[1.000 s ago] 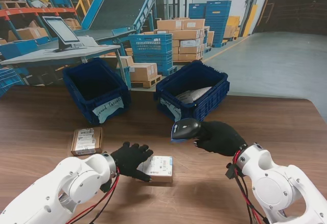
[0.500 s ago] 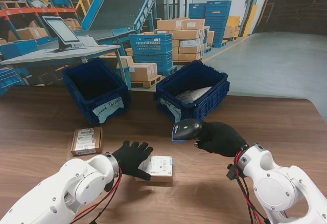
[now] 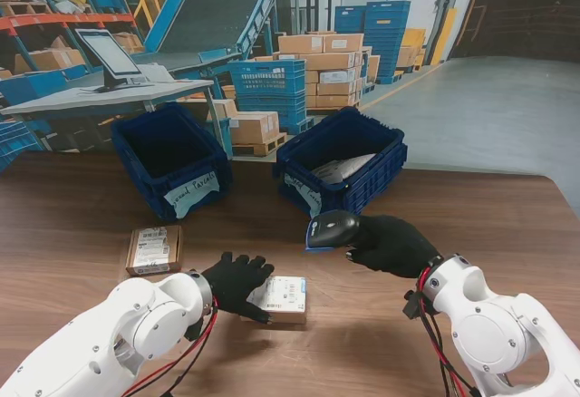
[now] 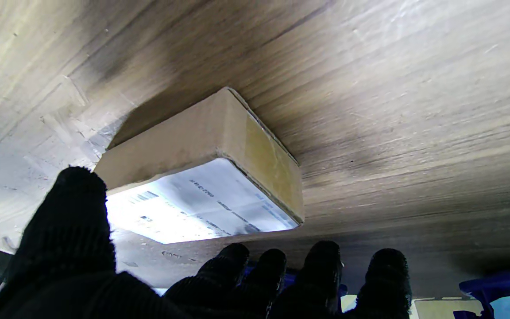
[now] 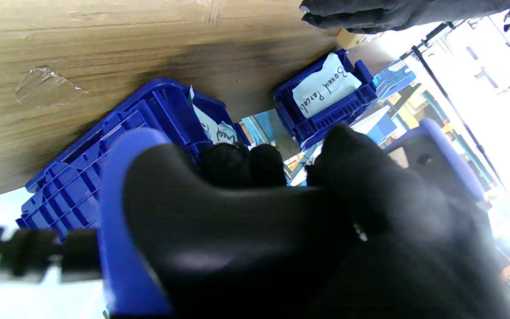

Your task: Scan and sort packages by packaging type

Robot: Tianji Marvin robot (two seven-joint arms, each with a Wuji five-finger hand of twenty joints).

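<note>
Two bins stand at the table's [image 3: 82,207] far side in the stand view: left bin [image 3: 172,159] and right bin [image 3: 343,169], which holds a white bag [image 3: 343,168]. A box [image 3: 281,298] lies nearest me, the left hand [image 3: 234,283] spread beside it, fingers not touching it, gripping nothing. Another box [image 3: 152,249] lies to its left. The right hand [image 3: 388,245] is wrapped round the scanner [image 3: 328,229]. Left wrist view: fingers [image 4: 317,274] apart by the box [image 4: 206,177]. Right wrist view: fingers [image 5: 361,177] closed on the scanner [image 5: 219,239].
</note>
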